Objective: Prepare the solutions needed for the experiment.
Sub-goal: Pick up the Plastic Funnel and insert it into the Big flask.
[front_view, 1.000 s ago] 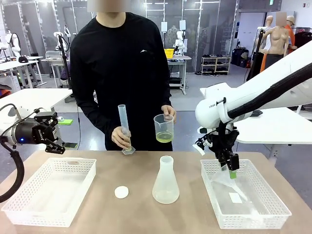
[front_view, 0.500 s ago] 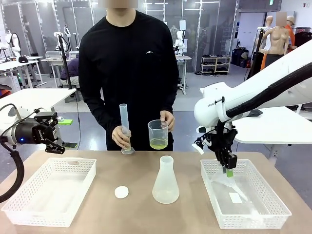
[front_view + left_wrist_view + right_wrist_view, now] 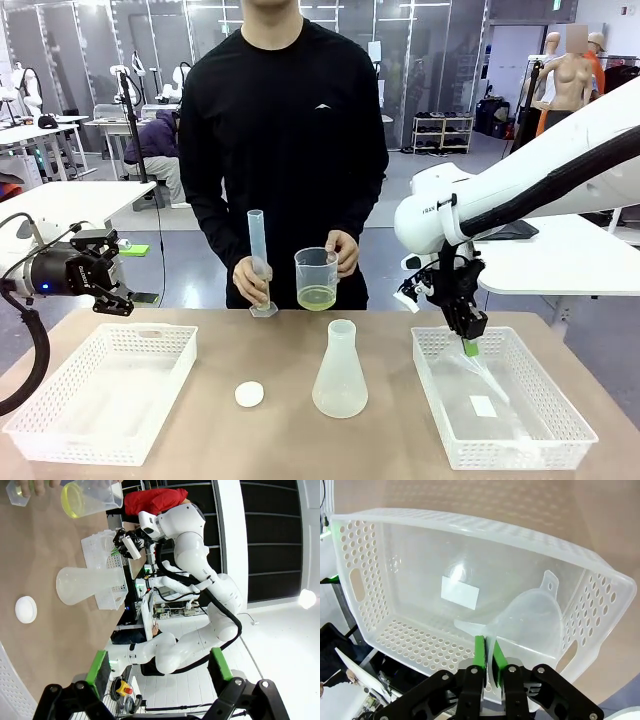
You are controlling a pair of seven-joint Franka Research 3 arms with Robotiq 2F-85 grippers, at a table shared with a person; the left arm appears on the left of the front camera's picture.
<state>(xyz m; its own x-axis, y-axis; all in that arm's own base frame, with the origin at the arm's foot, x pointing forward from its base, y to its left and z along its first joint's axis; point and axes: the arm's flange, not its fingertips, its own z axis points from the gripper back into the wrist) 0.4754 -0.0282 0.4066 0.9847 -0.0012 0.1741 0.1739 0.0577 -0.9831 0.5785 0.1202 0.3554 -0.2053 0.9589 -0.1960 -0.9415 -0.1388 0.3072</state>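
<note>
The right gripper (image 3: pixel 488 653) is clamped on the thin rim of a clear funnel (image 3: pixel 532 615), its green pads (image 3: pixel 479 652) pressed almost together with the plastic between them. The right wrist view makes this grip plain. From the front, the right gripper (image 3: pixel 470 338) is seen pointing down with the funnel (image 3: pixel 482 378) as a faint shape under it. Around and below the gripper lies the white perforated basket (image 3: pixel 360 570), with the funnel's spout toward a white label (image 3: pixel 460 591) on its floor.

Out past the basket's edge stands an empty conical flask (image 3: pixel 340 372), and beyond it a white cap (image 3: pixel 249 394).

Farther off, across the table, a person's hand (image 3: pixel 344 248) holds a beaker (image 3: pixel 316 272) containing the solutions (image 3: pixel 316 297), a shallow yellow-green layer. The left wrist view looks into the beaker from the side (image 3: pixel 75 500).

The left gripper (image 3: pixel 157 666) hangs with its fingers wide apart, holding nothing.
</note>
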